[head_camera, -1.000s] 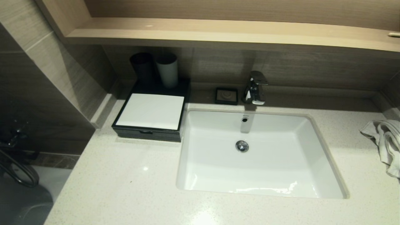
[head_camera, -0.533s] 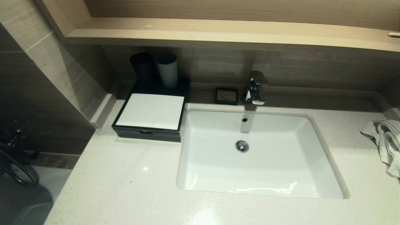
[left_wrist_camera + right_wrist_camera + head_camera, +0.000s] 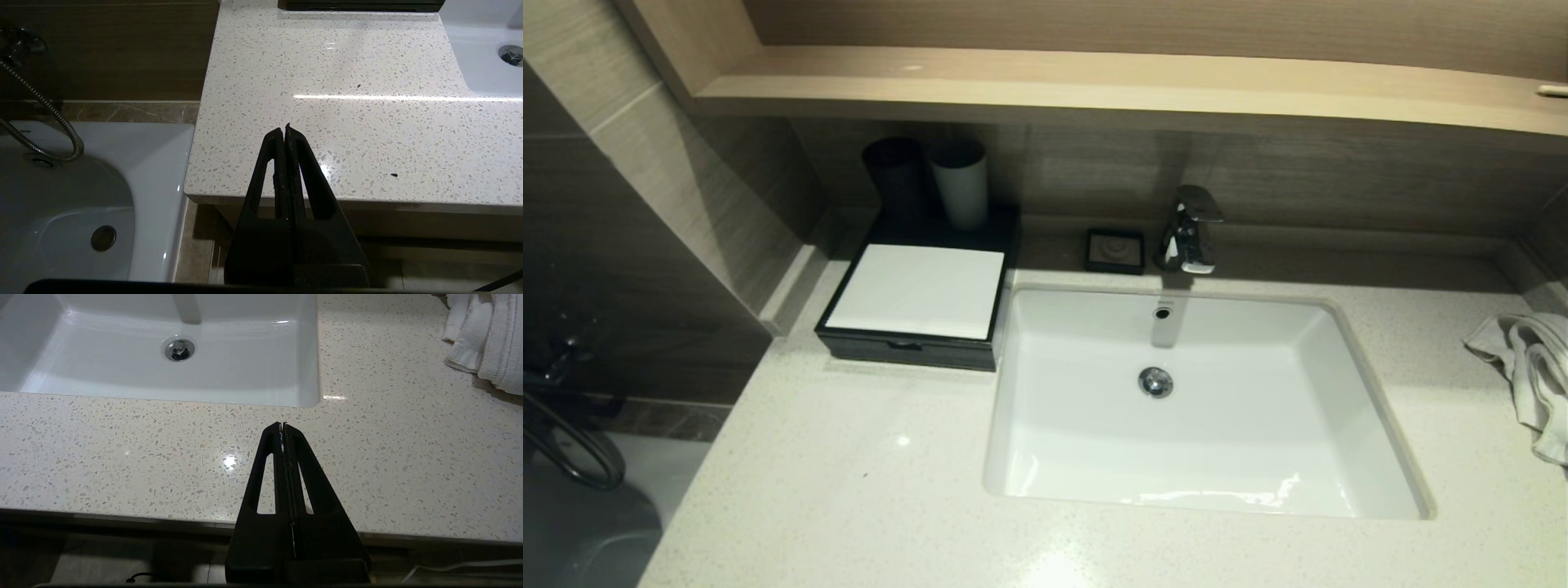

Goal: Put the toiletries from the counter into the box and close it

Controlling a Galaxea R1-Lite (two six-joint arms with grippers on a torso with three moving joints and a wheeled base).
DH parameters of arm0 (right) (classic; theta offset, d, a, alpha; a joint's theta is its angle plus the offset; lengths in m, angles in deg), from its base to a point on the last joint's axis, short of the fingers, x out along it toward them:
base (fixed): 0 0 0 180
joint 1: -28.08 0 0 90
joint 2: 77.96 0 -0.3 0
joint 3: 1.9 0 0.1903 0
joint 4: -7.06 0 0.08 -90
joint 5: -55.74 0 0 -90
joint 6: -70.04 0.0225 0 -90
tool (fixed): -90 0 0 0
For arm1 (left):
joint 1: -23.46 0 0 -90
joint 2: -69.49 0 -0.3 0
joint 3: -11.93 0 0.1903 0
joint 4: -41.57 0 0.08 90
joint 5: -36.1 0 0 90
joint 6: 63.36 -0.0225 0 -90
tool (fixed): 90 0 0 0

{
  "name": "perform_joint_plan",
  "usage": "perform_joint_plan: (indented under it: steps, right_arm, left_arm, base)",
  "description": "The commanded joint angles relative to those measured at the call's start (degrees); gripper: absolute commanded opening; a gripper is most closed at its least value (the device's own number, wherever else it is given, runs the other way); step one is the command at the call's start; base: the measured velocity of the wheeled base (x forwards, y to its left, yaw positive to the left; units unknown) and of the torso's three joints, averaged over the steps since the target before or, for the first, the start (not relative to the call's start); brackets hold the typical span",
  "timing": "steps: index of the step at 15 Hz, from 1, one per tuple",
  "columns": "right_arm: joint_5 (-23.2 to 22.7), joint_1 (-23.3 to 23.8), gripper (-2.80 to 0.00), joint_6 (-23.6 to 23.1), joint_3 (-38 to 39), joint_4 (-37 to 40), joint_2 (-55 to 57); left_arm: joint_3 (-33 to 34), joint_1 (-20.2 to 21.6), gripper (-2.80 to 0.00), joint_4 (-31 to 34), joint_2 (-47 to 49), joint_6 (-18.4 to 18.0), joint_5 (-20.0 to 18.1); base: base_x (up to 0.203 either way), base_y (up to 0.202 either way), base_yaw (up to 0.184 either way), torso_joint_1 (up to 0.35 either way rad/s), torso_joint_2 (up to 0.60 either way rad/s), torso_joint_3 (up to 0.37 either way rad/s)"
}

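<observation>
This is looking like a bathroom, most likely a hotel or guest one. A speckled off-white stone counter (image 3: 833,490) is carrying an inset white rectangular sink (image 3: 1201,457) with a chrome drain (image 3: 1156,381), and a chrome faucet (image 3: 1191,230) is standing at the back edge. A small black soap dish (image 3: 1115,250) is sitting beside the faucet, and a dark cup (image 3: 894,175) and a pale cup (image 3: 961,184) are standing on the back part of a flat black box (image 3: 915,306) with a white top. A crumpled white towel (image 3: 1531,367) is lying at the counter's right end. A tan wooden shelf (image 3: 1094,86) is running above. In the left wrist view a white bathtub (image 3: 81,196) with a metal shower hose (image 3: 49,118) is showing beside the counter.
</observation>
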Motion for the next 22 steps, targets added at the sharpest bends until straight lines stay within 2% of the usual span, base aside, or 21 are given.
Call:
perform_joint_plan:
  steps: [1,22]
  right_arm:
    - [-0.1,0.0,-2.80,0.2,0.0,0.0,0.0]
    - [-0.1,0.0,-2.80,0.3,0.0,0.0,0.1]
  left_arm:
    - [0.0,0.0,-2.80,0.0,0.1,0.0,0.0]
    - [0.0,0.0,-2.80,0.0,0.1,0.0,0.0]
  base:
    - [0.000,0.000,0.000,0.000,0.00,0.000]
    - [0.000,0.000,0.000,0.000,0.00,0.000]
